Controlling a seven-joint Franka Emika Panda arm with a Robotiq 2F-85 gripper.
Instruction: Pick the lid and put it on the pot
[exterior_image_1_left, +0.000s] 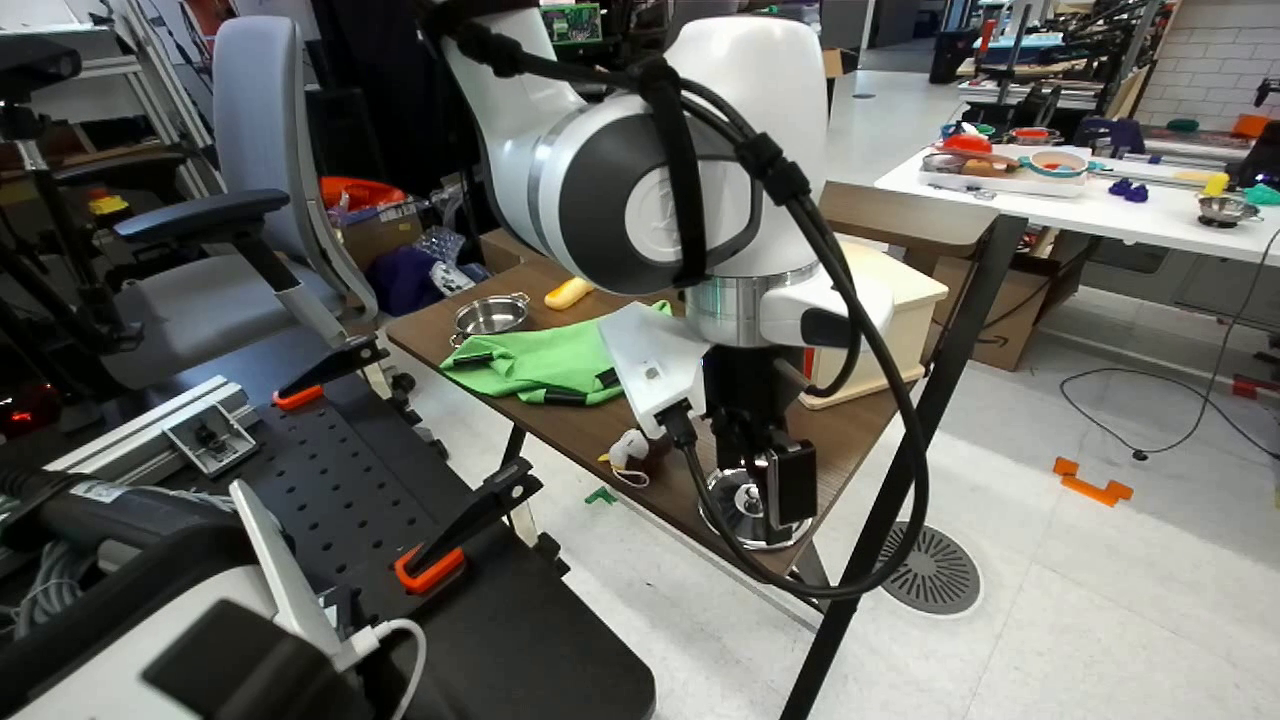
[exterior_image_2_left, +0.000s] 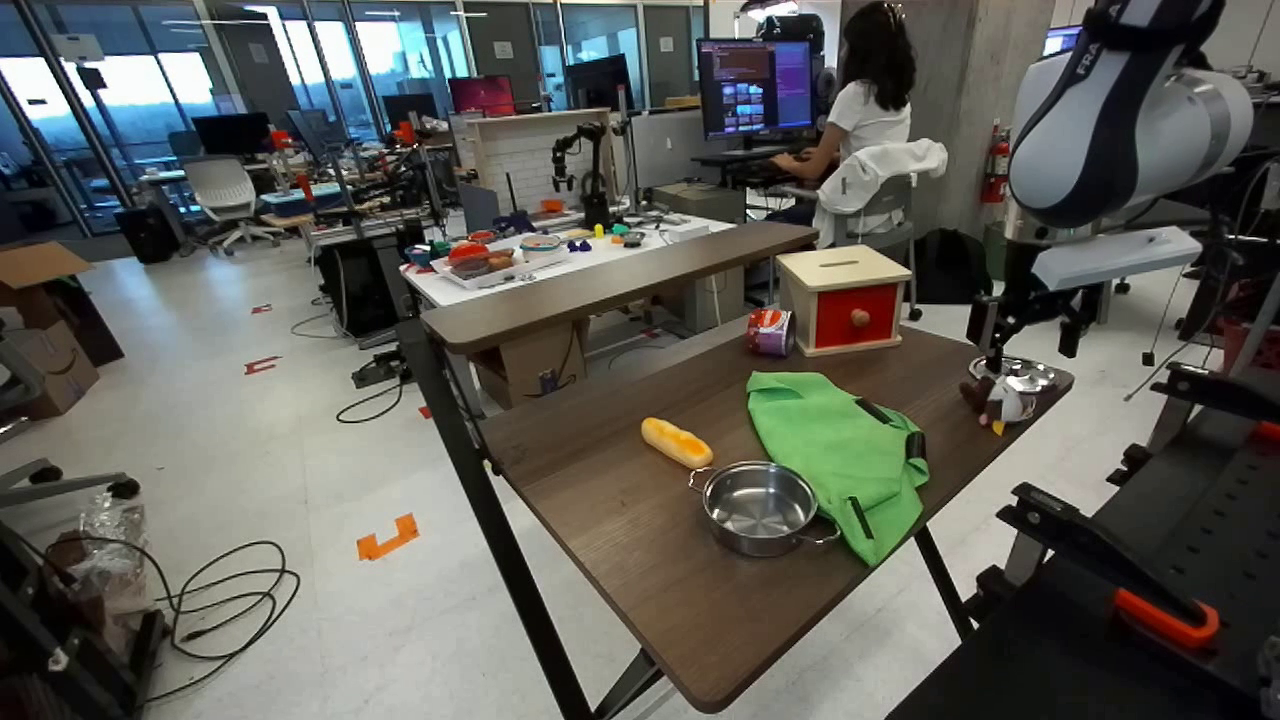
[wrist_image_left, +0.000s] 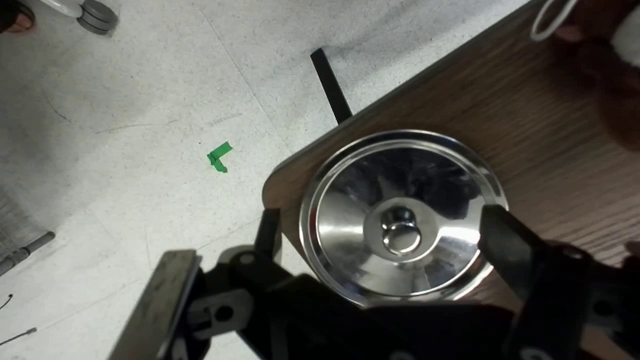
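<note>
The lid is round, shiny and silvery with a centre knob. It lies flat at a table corner; it also shows in both exterior views. My gripper is open and points down above the lid. In the wrist view its fingers stand wide on either side of the knob, with nothing between them gripped. The gripper also shows over the lid in an exterior view. The pot is shallow steel with two small handles. It stands uncovered toward the table's far end from the lid, also seen in an exterior view.
A toy bird lies right beside the lid. A green cloth lies between the lid and the pot, touching the pot's side. A yellow bread lies near the pot. A red-and-tan box and a can stand along the back edge.
</note>
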